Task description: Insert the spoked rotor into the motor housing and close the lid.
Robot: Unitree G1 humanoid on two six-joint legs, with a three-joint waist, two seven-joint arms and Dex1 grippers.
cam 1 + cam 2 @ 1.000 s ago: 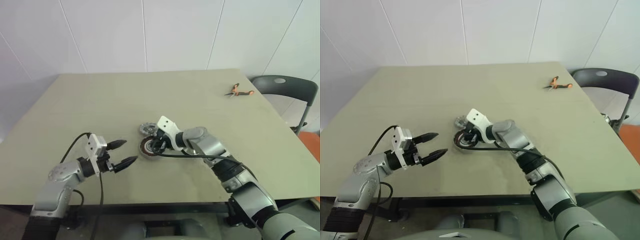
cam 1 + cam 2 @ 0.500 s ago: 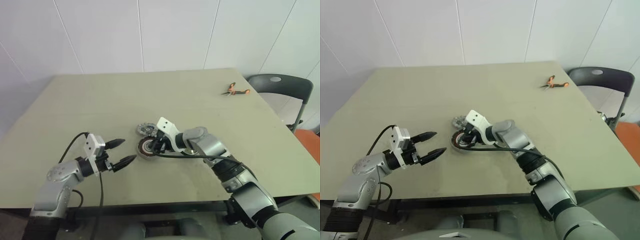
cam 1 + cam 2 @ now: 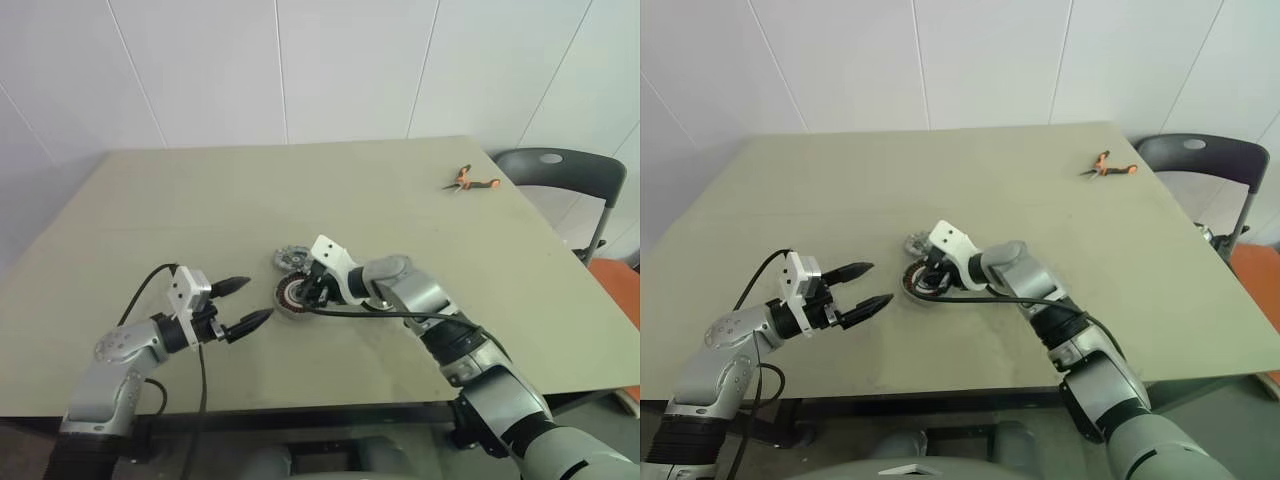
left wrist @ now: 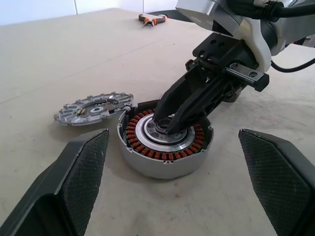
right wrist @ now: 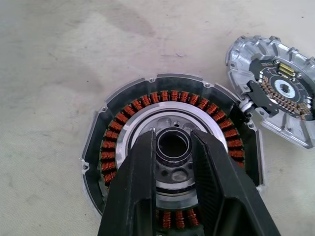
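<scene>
Table (image 3: 420,190): same layout as a second ago. The whole view has shifted a little, so that's the camera, not the parts.

Right gripper (image 5: 173,147) stays over the motor housing (image 4: 165,145) near the table's middle. Its two black fingers (image 5: 133,196) are close together, pinching the dark ring at the housing's silver centre, inside the copper windings. Whether that ring is the spoked rotor, I cannot tell. Wrist looks tipped slightly differently than before, position unchanged.

Left gripper (image 3: 240,305) hovers to the left of the housing, pointed at it, fingers (image 4: 74,177) spread wide, touching nothing. No change from earlier.

Lid (image 5: 275,101) lies tilted, inner face up, its edge just touching the housing's far side. Not moved.

Orange-handled pliers (image 3: 472,181) sit at the far right, well apart from the rest. Not moved.
</scene>
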